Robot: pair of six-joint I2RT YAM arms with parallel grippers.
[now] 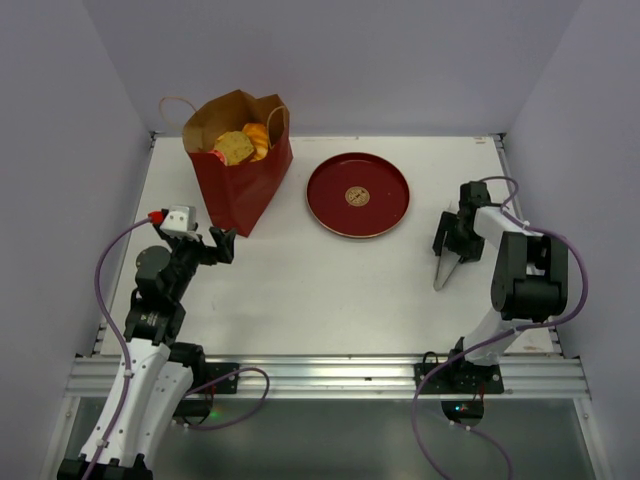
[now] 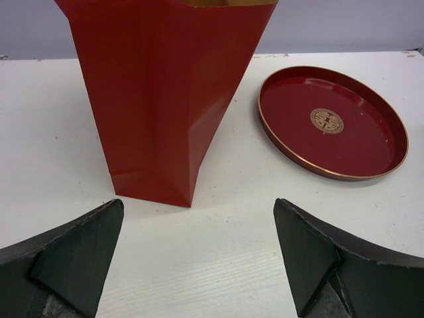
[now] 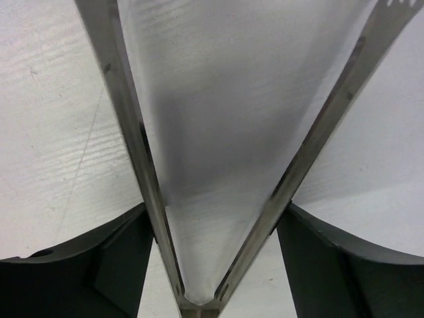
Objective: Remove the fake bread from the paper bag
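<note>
We logged left gripper wide open, empty, facing bag; right gripper closing around tongs, presumably for reaching bread.

Wears white shells over black joints on the left arm and right arm. Trails a purple cable along each. Carries a grey wrist box with a red plug on the left. Ends in matte black, wedge-shaped fingers on the left hand and right hand.
</note>
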